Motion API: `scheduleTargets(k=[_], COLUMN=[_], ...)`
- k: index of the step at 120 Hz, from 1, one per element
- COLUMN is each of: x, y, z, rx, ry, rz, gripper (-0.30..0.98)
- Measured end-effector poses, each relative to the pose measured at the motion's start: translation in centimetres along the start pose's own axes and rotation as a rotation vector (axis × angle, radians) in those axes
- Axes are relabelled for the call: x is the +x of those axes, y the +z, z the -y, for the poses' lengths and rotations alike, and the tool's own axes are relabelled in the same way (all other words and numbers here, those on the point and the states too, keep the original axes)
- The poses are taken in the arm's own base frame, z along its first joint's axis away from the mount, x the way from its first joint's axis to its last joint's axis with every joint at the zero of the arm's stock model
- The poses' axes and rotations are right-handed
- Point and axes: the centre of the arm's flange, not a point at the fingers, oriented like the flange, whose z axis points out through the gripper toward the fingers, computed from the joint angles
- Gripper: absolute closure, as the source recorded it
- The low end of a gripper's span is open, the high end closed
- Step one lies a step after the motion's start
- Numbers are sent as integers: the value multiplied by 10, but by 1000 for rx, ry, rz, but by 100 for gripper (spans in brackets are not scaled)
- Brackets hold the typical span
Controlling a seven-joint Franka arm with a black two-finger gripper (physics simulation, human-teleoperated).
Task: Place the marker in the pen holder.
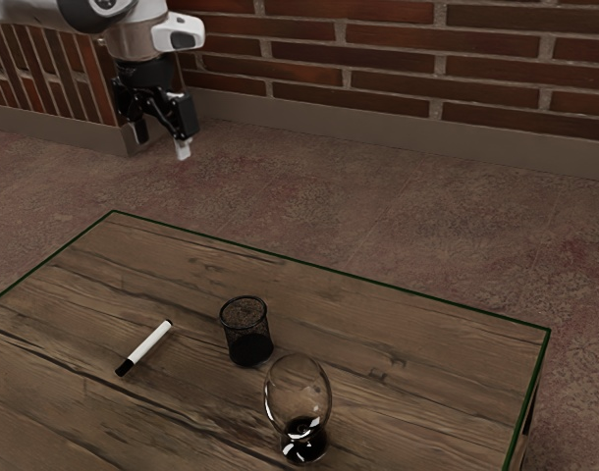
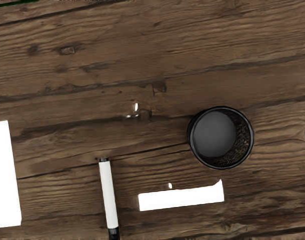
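Note:
My gripper [image 1: 163,143] is high at the upper left of the exterior view, its two fingers apart with nothing between them. The white marker with a black end [image 1: 145,347] lies flat on the wooden table, well below the hand; the wrist view also has the marker [image 2: 108,195]. A black mesh pen holder [image 1: 246,332] stands upright to the marker's right in the exterior view. From above, the round opening of the pen holder [image 2: 221,137] faces my hand, and no marker is inside.
A clear rounded glass with a dark base [image 1: 301,440] stands on the table [image 1: 417,353] near the pen holder, toward the exterior view's lower edge. Bright white patches cross the wrist view, one between marker and pen holder. A brick wall [image 1: 378,59] rises behind.

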Motion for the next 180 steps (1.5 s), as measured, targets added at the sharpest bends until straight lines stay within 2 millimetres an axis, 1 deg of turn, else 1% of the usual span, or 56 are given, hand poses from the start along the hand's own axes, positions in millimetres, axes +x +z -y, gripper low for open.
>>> scheduleTargets(k=[16, 24, 26, 28, 32, 33, 34, 36, 38, 40, 41, 43, 47, 49, 55, 59, 63, 68, 79, 83, 87, 92, 100, 111, 120, 128, 140, 164, 180], x=[-1, -3, -9, -20, -60, -73, -85, -107, -126, -143, -151, -164, -180, -185, -192, -194, -192, -183, -128, -111, -100, -93, -95, -111, -114, -111, -107, -103, -105], y=[1, -1, 3, 10, 27, 37, 46, 74, 108, 142, 162, 196, 248, 267, 313, 333, 345, 354, 360, 362, 365, 368, 376, 394, 398, 397, 396, 395, 397], z=[3, 6, 5, 1, -8, -6, 1, 23, 43, 59, 67, 78, 86, 88, 87, 87, 87, 85, 83, 80, 78, 78, 75, 72, 72, 71, 70, 70, 70], rx=[-7, 7, 14, 18, 14, 7, 0, -17, -37, -57, -68, -84, -91, -89, -67, -50, -34, -5, 73, 85, 89, 81, 50, 9, -5, -5, -1, 4, -11], ry=[18, 24, 30, 42, 85, 90, 84, 51, 15, -18, -35, -63, -97, -107, -126, -135, -141, -136, -138, -140, -148, -166, -202, -254, -277, -279, -264, -228, -225], rz=[5, 4, 18, 39, 74, 87, 99, 131, 170, 209, 233, 270, 325, 343, 379, 384, 371, 350, 274, 247, 225, 201, 190, 207, 197, 178, 147, 107, 97], gripper=[0, 0, 0, 0, 0, 0, 1, 1, 1, 0, 0, 0, 0, 0, 0, 0, 0, 0, 0, 0, 0, 0, 0, 0, 4, 8, 19, 49, 61])
